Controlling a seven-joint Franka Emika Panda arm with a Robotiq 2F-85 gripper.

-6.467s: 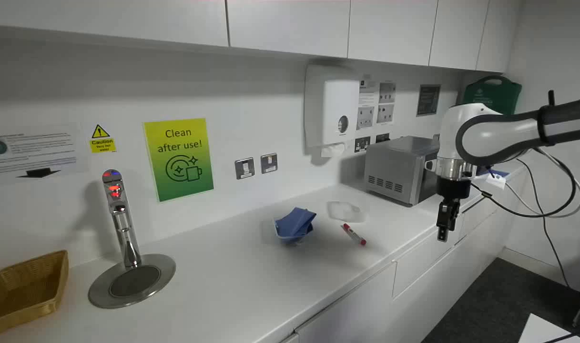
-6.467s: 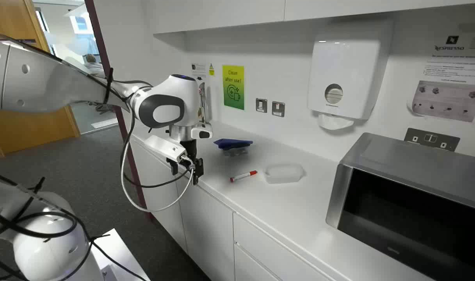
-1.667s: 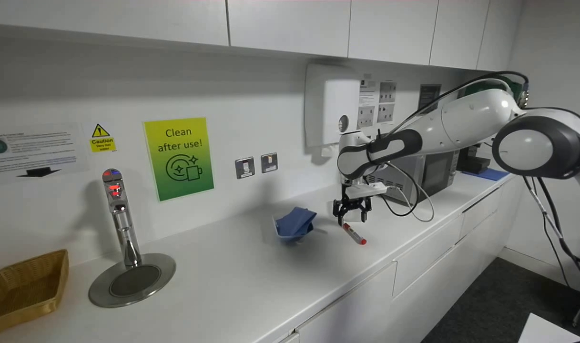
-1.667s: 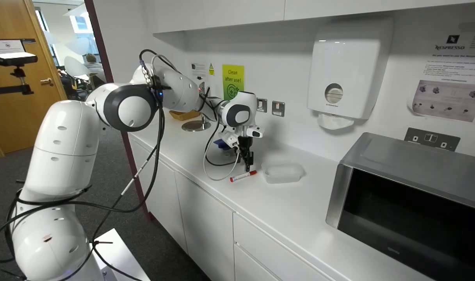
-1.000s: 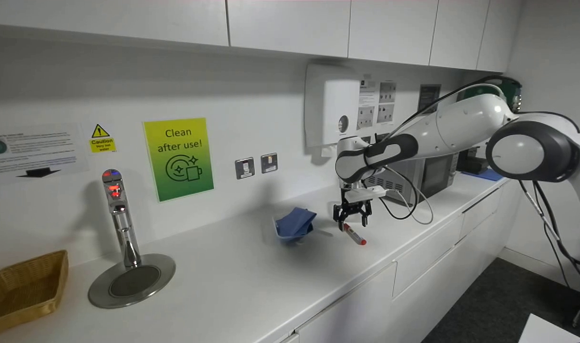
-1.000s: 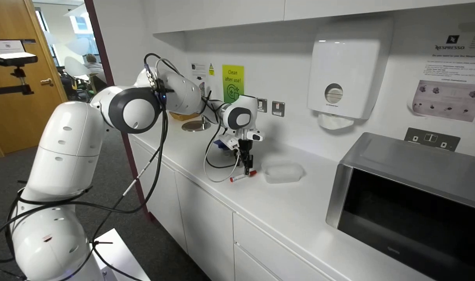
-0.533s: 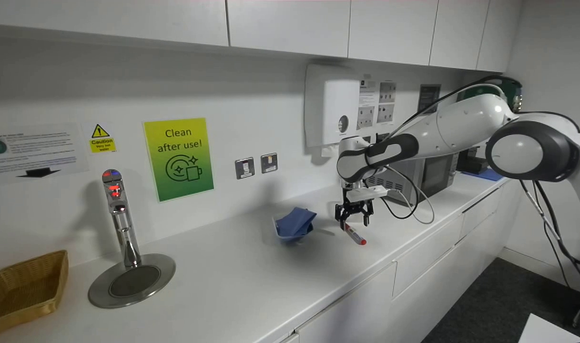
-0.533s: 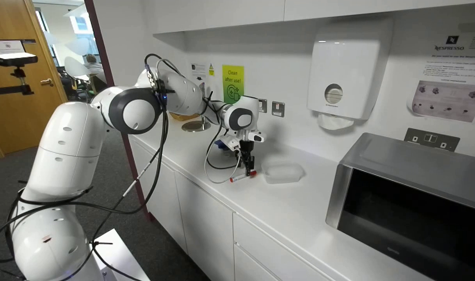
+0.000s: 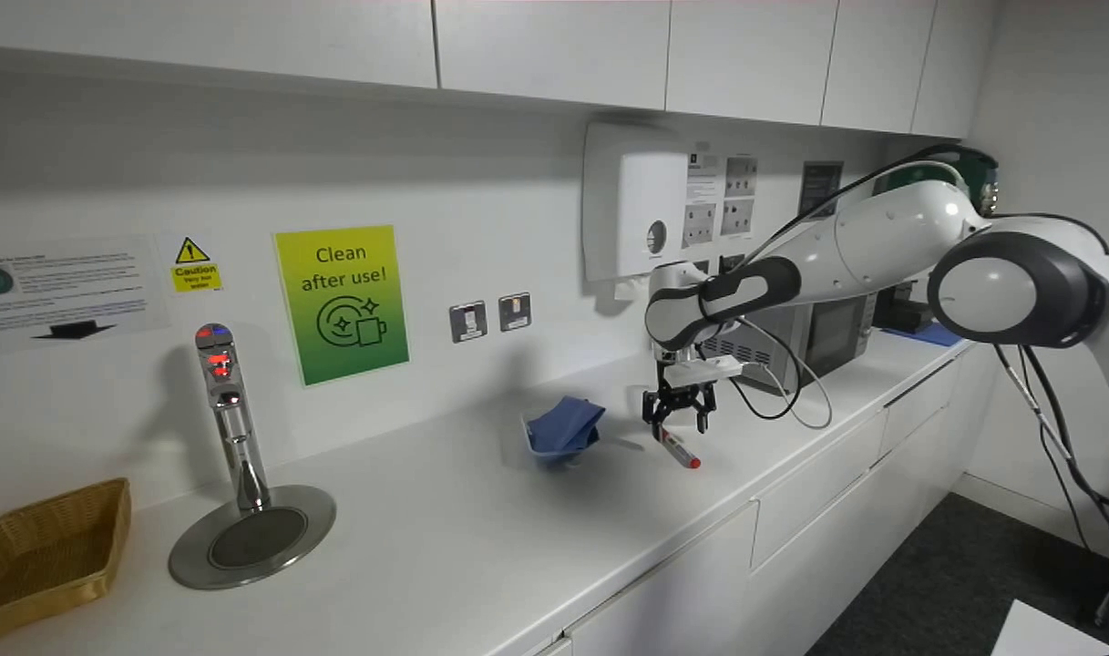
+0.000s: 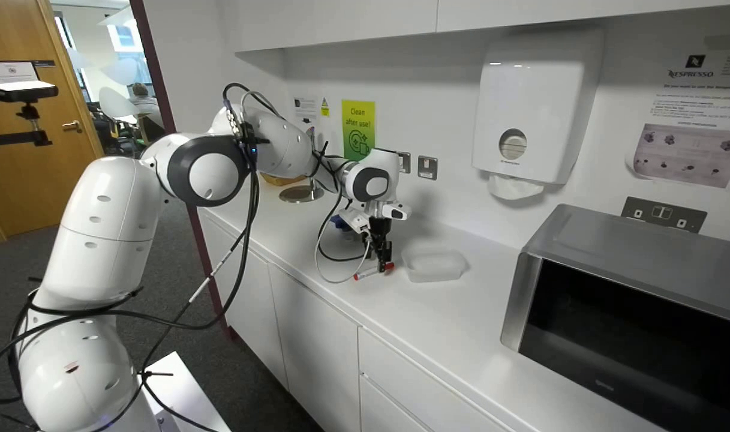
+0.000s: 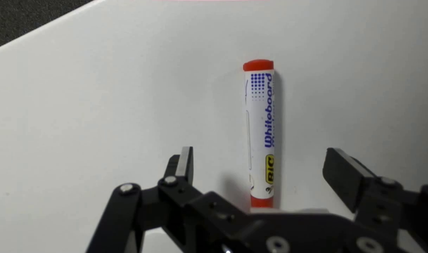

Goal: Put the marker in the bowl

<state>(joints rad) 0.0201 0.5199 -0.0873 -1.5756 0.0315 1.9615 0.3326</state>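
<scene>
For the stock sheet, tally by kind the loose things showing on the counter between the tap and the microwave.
Marker: 1
Clear tub and cloth-holding tub: 2
Blue cloth bundle: 1
Total: 4

White countertop (image 11: 214, 126) shows on both sides of the BIC whiteboard marker (image 11: 261, 116), leaving the spread fingers (image 11: 344, 174) of the Robotiq gripper (image 11: 259, 153) room to pass inward. Just beyond one end of the marker a clear plastic tub (image 10: 433, 276) blocks low passage, with a microwave oven (image 10: 616, 258) farther on. A free lane of countertop separates the marker from the container (image 9: 552, 454) holding blue cloth (image 9: 565, 425).
</scene>
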